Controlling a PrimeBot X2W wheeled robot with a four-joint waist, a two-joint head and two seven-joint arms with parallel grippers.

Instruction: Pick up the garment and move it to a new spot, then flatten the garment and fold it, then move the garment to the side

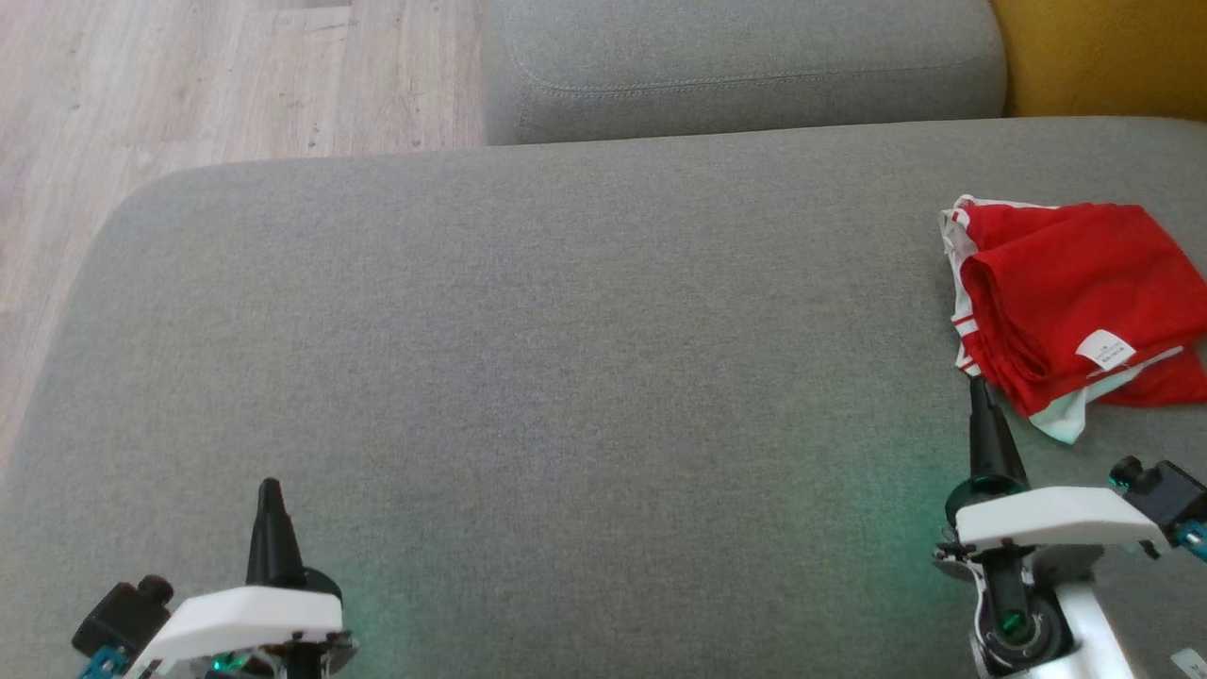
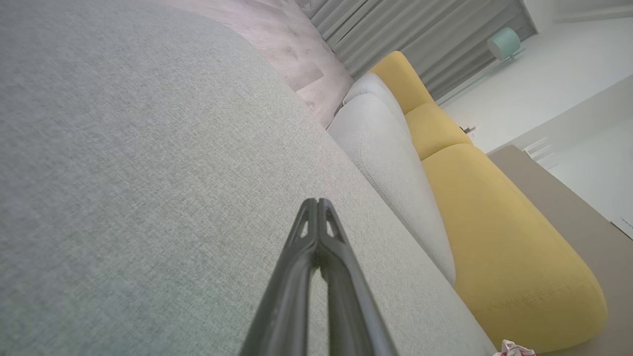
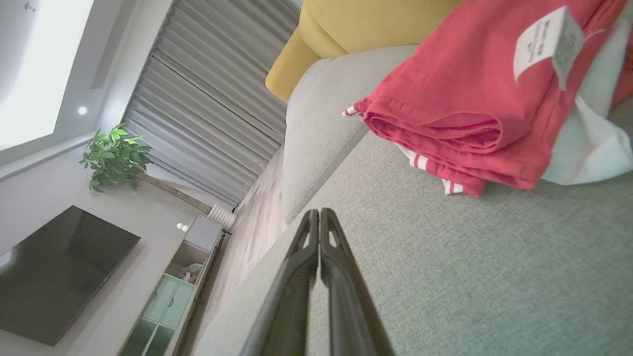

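One garment (image 1: 1066,302) lies just beside right tool (image 1: 977,385).

The folded red cloth garment (image 1: 1066,302) lay on the broad grey fabric seat cushion (image 1: 566,330), at its far right side. The right gripper (image 1: 977,385) was on the robot's side of it, tip just beside the garment's near left corner. The left gripper (image 1: 270,487) was over the cushion's near left part, well apart from the garment. Behind the seat lay a smaller grey fabric cushion (image 1: 745,66), a yellow upholstered cushion (image 1: 1103,52) to its right, pale wooden plank floor (image 1: 189,85) to its left
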